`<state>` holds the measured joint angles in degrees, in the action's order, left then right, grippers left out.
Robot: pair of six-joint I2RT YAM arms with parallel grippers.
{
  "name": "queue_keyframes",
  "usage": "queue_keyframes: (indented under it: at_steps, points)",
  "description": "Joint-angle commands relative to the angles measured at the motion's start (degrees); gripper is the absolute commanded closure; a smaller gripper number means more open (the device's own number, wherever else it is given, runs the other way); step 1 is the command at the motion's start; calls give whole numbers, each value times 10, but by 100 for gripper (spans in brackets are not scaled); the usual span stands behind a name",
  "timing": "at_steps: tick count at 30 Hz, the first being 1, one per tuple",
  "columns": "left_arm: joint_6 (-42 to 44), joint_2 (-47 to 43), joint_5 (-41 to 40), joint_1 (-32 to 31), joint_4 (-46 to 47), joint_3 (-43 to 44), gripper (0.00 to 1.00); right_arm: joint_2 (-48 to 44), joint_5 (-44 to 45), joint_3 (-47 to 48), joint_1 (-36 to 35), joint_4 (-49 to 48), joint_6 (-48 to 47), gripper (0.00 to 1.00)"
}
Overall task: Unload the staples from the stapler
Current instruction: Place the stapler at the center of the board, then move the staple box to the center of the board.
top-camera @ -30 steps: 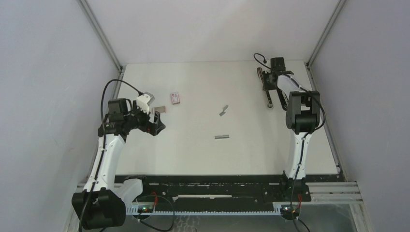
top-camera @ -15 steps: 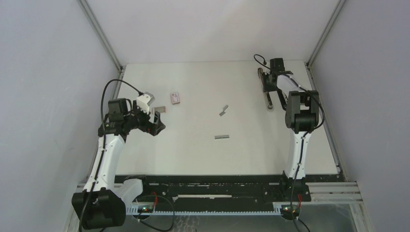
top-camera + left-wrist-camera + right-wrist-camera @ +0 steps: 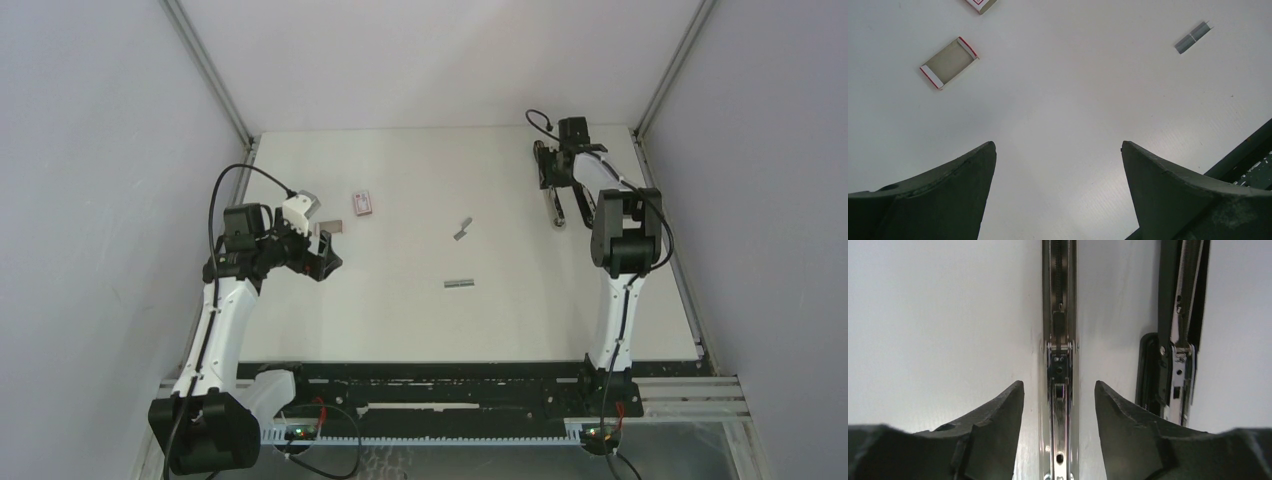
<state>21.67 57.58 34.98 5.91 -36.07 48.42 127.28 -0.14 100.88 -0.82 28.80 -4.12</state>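
Observation:
The stapler (image 3: 556, 208) lies opened out at the far right of the table. In the right wrist view its chrome staple rail (image 3: 1060, 315) runs lengthwise, with a second, black stapler (image 3: 1180, 315) beside it on the right. My right gripper (image 3: 1059, 385) straddles the rail, open, with a gap on each side of the metal. Two grey strips of staples (image 3: 461, 228) (image 3: 459, 283) lie mid-table, and one strip of staples (image 3: 1192, 38) shows in the left wrist view. My left gripper (image 3: 1058, 147) hovers wide open over bare table at the left, holding nothing.
A small pink-and-white box (image 3: 364, 203) and its open tray (image 3: 329, 227) lie near the left arm; the tray (image 3: 949, 62) also shows in the left wrist view. The enclosure's side wall and frame post (image 3: 660, 100) stand close behind the right arm.
My right gripper's jaws have spread apart around the stapler's rail, and the wrist has shifted slightly. The left arm and the staple strips have not moved.

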Motion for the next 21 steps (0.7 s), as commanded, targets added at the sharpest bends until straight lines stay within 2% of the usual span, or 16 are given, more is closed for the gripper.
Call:
queue_keyframes:
  at_steps: [1,10,11,12,13,16,21]
  points:
    - [12,-13,16,4,14,-15,0,-96,3,8,-10,-2,-9,45]
    - [14,-14,9,3,15,-17,0,-247,-61,-95,-43,-18,-67,26]
    - [14,-14,7,4,15,-16,0,-265,-71,-106,-47,-18,-73,19]
    - [13,-15,6,3,16,-15,0,-284,-78,-120,-51,-17,-81,6]
    - [13,-16,5,4,17,-15,0,-301,-83,-129,-56,-17,-88,0]
    - [12,-21,-7,3,24,-16,0,-350,-102,-156,-70,-16,-107,0]
    - [13,-21,-25,3,28,-19,0,-418,-217,-217,-62,-29,-119,0]
